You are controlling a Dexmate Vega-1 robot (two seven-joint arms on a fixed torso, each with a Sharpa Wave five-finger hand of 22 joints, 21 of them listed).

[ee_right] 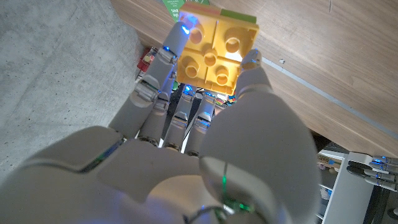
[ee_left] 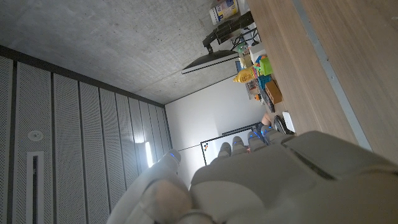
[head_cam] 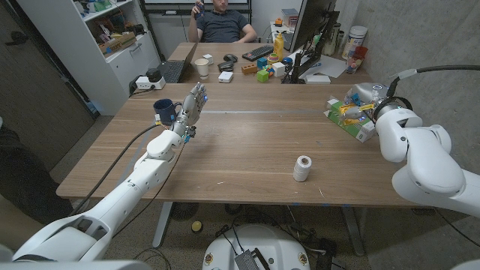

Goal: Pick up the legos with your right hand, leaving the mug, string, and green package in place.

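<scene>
Looking down from the head view: the wooden table (head_cam: 247, 150) carries one blue mug (head_cam: 163, 110) near the far left, one white spool of string (head_cam: 302, 168) standing upright toward the near right, and one green package (head_cam: 352, 118) at the far right. The left hand (head_cam: 191, 105) is raised just beside the mug, fingers extended upward and apart, holding nothing. The right hand (head_cam: 358, 112) sits over the green package, largely hidden by its wrist; a yellow piece shows at its fingers. A person (head_cam: 222, 22) sits behind the far desk.

Left wrist view: the back of the left hand (ee_left: 261, 180) occupies the lower frame, with the table edge and distant desk clutter beyond.

Right wrist view: the right hand (ee_right: 205, 124) pinches one yellow lego (ee_right: 214, 53) between thumb and fingers. The brick is roughly square, so no long axis can be stated; its five-stud face points toward the camera. A green corner of the package (ee_right: 171, 7) shows beyond it.
</scene>
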